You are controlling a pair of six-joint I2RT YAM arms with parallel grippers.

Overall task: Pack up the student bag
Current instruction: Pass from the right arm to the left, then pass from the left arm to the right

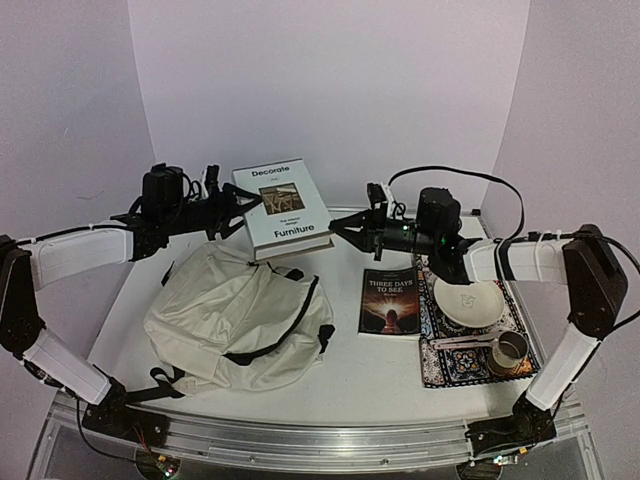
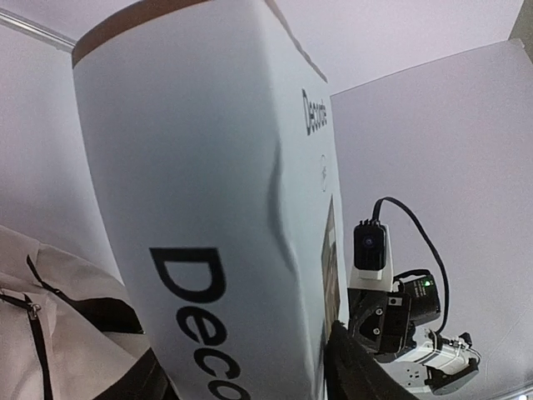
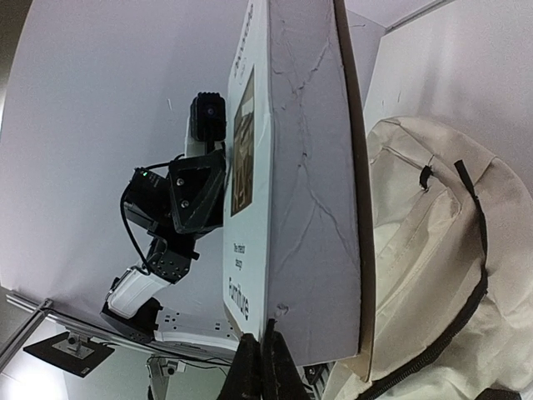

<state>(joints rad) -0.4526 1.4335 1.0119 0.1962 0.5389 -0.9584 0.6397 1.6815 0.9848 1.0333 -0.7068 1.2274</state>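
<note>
The student bag [image 1: 235,315], cream fabric with black zippers, lies on the table's left half; it also shows in the wrist views [image 2: 50,325] [image 3: 416,250]. A thick white book [image 1: 285,208] titled "Decorate ... Furniture" is tilted up at the bag's far end. My left gripper [image 1: 240,208] [image 2: 250,379] has a finger on each face of the book [image 2: 216,208] at its left edge. On the other side, my right gripper [image 1: 336,231] [image 3: 262,354] is shut with nothing held, its tips pressed against the book's page edge [image 3: 312,183] near the lower corner.
A dark paperback, "Three Days to See" [image 1: 390,300], lies right of the bag. Further right, a patterned mat [image 1: 445,365] holds a white plate [image 1: 468,300] and a metal mug [image 1: 510,350]. White walls close in the back and sides.
</note>
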